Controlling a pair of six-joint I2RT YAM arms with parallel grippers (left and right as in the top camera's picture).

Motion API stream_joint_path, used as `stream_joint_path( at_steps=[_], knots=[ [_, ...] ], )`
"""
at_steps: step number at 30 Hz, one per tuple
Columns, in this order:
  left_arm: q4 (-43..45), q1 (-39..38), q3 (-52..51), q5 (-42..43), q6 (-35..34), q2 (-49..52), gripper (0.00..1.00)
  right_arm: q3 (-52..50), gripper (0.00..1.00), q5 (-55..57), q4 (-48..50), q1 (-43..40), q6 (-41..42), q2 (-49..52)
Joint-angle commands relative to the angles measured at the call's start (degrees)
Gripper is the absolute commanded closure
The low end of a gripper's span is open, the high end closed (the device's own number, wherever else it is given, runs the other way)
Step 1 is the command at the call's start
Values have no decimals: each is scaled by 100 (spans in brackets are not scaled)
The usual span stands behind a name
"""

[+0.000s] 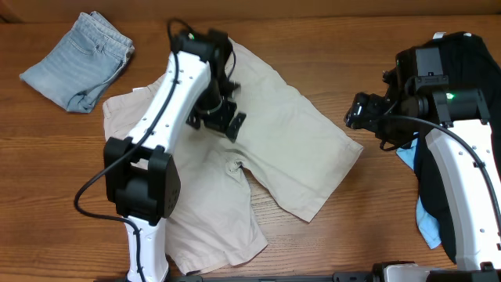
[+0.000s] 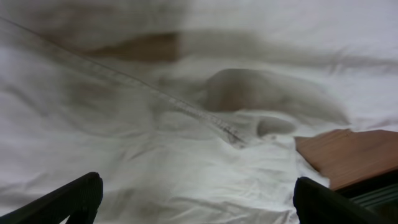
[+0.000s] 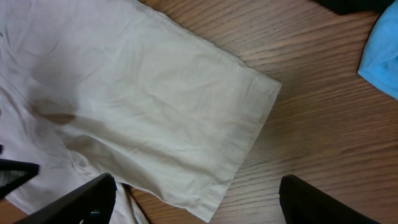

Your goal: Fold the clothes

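The pale beige khaki shorts (image 1: 290,149) lie spread on the table, legs toward the front and right. My left gripper (image 1: 223,119) is open just above the shorts' middle; its wrist view shows a seam and crumpled cloth (image 2: 205,118) between its wide-apart fingers (image 2: 199,205). My right gripper (image 1: 362,117) is open and empty, above the table just right of the right leg's hem (image 3: 249,124), fingers (image 3: 199,202) apart. A black garment (image 1: 462,47) and a light-blue garment (image 1: 427,223) lie under the right arm.
A folded light-blue denim garment (image 1: 78,63) lies at the back left of the wooden table (image 1: 376,204). The light-blue garment also shows in the right wrist view (image 3: 382,56), at its right edge.
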Motion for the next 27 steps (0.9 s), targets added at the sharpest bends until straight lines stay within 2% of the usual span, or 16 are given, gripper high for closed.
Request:
stream_joint_path(
  at_steps=[1,6,9,13,22,27],
  knots=[
    [273,-70,-667,76,581,15,0,114,12,39,46,-17,-37,-48],
    [835,-76,-1346,125,1193,17,0,81,12,37,101,-17,-35,-15],
    [1187,-81,-1668,457,1738,17,0,70,12,37,142,-17,-35,-9],
    [1740,-81,-2074,529,2039,31,0,59,12,37,177,-17,-35,-9],
    [2581,-114,-2273,511,2022,186,0,-79,12,35,284,-17,-35,-9],
    [3213,-114,-2267,492,1276,190,0,-81,12,35,354,-17,-35,-9]
  ],
)
